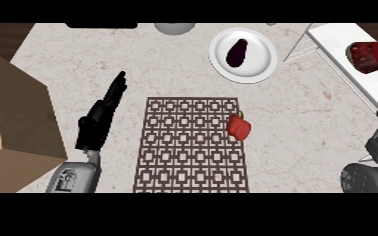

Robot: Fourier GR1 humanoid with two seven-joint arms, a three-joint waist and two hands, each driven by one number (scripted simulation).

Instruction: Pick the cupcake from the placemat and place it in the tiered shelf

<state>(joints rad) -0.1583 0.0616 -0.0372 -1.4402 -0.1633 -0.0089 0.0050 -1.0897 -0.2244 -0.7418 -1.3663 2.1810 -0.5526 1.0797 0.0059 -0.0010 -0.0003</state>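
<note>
Cupcake (238,127) lies on placemat (192,145) right edge, untouched. Left hand (102,117), fingers straight, at its 9 o'clock; right hand (362,172) at 4 o'clock, finger state indeterminate.

One camera only, set at the robot's head and looking steeply down on the counter (148,65). The left hand (100,117) comes in from the lower edge with its forearm, fingers pointing away from the camera. The placemat (190,145) lies just right of that hand and runs down to the lower edge. The plate (244,55) sits beyond and right of the hand, and the tiered shelf (343,55) stands farther right, cut by the frame.
</note>
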